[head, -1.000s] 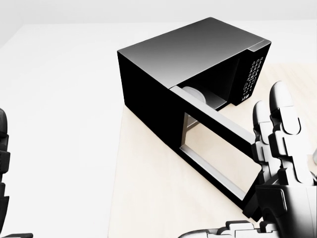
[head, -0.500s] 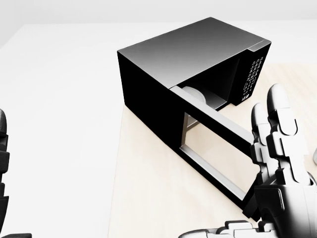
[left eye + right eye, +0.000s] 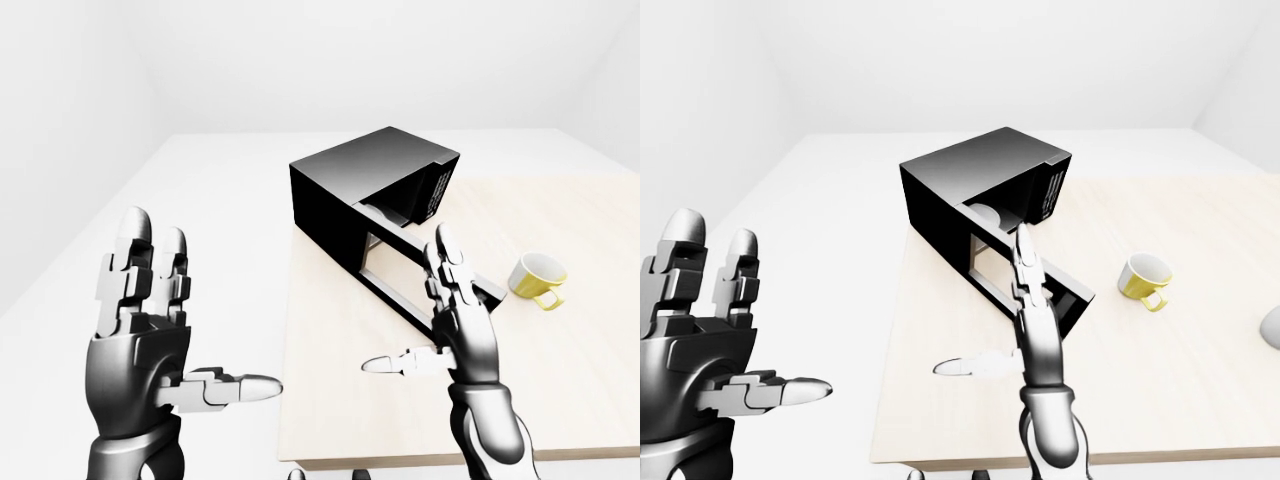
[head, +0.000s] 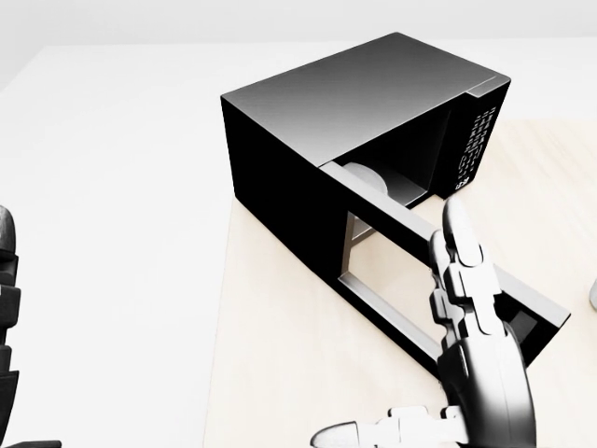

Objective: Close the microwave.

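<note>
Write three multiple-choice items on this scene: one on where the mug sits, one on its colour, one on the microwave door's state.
1. In the left-eye view, the mug stands where from the microwave?
A. Left
B. Right
C. On top

2. The mug's colour?
A. White and yellow
B. Red
C. Blue

3. The microwave door is:
A. Shut
B. Missing
C. Open

Answers:
1. B, it stands on the table toward the view's right.
2. A, white outside, yellow inside.
3. C, the door swings out, baring the cavity, with the right hand open beside it.
</note>
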